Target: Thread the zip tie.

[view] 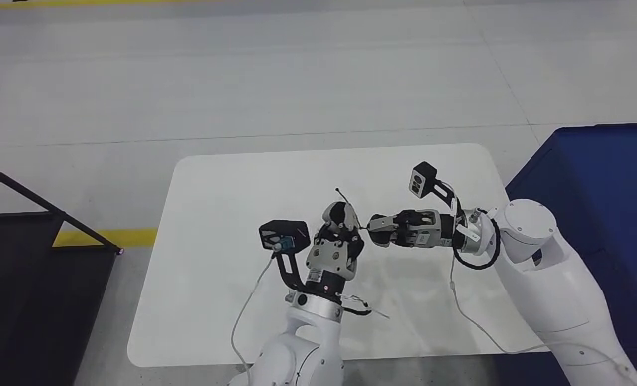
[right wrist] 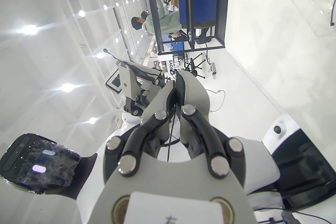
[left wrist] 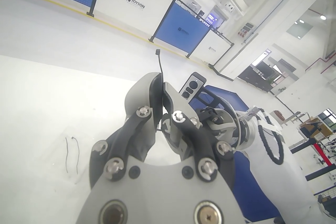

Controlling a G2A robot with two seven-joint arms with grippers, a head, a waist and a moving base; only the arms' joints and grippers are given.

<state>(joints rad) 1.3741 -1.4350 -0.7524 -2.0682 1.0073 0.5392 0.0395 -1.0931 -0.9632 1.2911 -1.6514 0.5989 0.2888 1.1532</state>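
A thin black zip tie [view: 340, 196] is held in the air above the middle of the white table [view: 229, 207]. My left gripper [view: 343, 219] is shut on it just below its head, which sticks up past the fingertips [left wrist: 157, 51]. Fingertip to fingertip with it, my right gripper [view: 372, 227] comes in from the right. In the right wrist view that gripper [right wrist: 176, 78] is shut on a thin black strap [right wrist: 172, 128] that runs back between its fingers. The top view shows the short stretch between the two grips.
Spare black ties [left wrist: 72, 151] lie on a clear sheet on the table beside the left arm; the right wrist view shows the clear sheet [right wrist: 315, 4] too. A blue block [view: 587, 167] stands off the table's right edge and a dark frame [view: 40, 277] off its left.
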